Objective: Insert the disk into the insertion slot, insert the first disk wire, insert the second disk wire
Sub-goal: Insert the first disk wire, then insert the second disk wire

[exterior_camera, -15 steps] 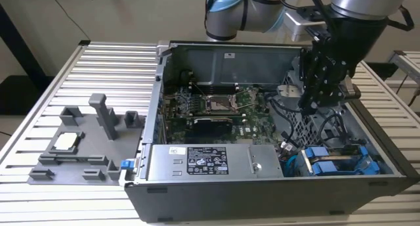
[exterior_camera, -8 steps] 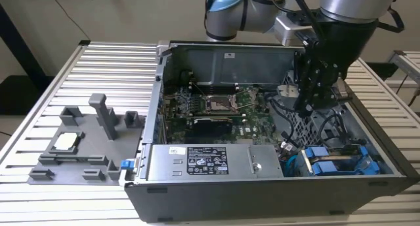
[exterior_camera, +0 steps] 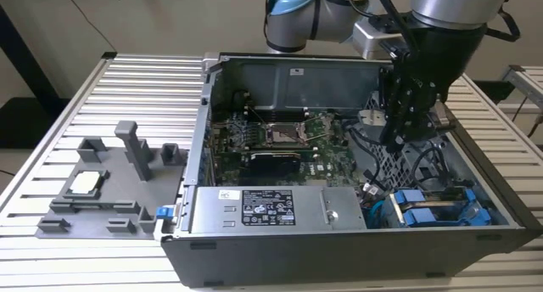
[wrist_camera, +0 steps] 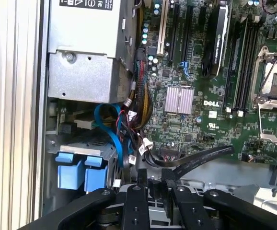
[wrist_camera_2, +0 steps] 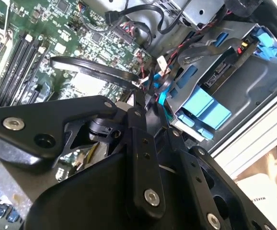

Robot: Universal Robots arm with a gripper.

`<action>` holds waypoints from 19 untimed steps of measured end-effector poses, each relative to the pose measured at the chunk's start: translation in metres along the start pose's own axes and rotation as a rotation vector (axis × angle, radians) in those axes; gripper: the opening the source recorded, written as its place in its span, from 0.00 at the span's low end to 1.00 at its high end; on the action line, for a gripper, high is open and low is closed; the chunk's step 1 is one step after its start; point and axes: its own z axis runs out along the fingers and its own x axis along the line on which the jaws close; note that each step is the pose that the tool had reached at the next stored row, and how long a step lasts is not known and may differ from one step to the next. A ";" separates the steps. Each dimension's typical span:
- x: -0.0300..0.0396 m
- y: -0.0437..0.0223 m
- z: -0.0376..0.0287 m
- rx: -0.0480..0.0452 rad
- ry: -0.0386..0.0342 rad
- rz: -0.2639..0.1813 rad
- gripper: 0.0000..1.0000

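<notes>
The disk (exterior_camera: 421,215) sits in its slot (wrist_camera_2: 246,84) in the case (exterior_camera: 339,257), the claw (exterior_camera: 392,141) hangs near it by a flat black wire (wrist_camera: 201,160), so I think the first wire step is on and needs careful aim, but I cannot tell if the claw grips anything.

Soft, even white light cast from above, ribbed table (exterior_camera: 60,177) washed pale in the exterior view, computer case (exterior_camera: 339,247) interior left in shade, gripper (wrist_camera: 155,178) rendered near-black in the first wrist view, mild glare caught on the grey box (wrist_camera: 86,72)
</notes>
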 end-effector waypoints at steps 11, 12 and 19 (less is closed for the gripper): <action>-0.0006 -0.0001 0.0002 0.0229 0.0108 -0.001 0.27; -0.0006 -0.0001 0.0002 0.0228 0.0111 -0.002 0.25; -0.0006 -0.0001 0.0002 0.0226 0.0133 -0.002 0.17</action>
